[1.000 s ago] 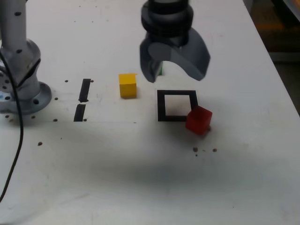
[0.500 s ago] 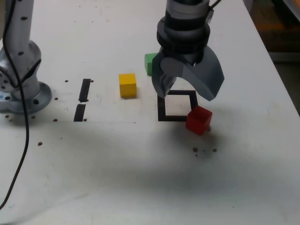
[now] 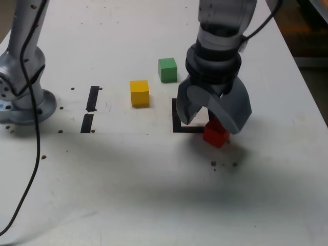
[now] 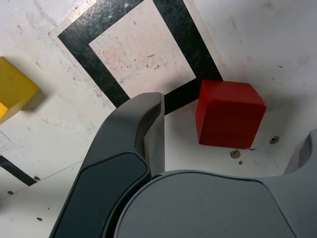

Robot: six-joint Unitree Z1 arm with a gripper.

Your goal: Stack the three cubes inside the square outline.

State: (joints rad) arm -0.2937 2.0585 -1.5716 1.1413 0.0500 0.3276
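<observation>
Looking from the near edge of the white table (image 3: 128, 195), the small red cube (image 3: 215, 134) sits touching the black tape square outline's (image 3: 177, 117) near corner. The grey gripper (image 3: 214, 115) hangs right over it, jaws spread wide and empty. The yellow cube (image 3: 139, 93) sits left of that outline and the green cube (image 3: 167, 69) beyond its far-left corner.

I'm seeing a white, speckled table (image 3: 128, 195) filling the view, with dark floor (image 3: 312, 77) lying past its far-right edge.
</observation>
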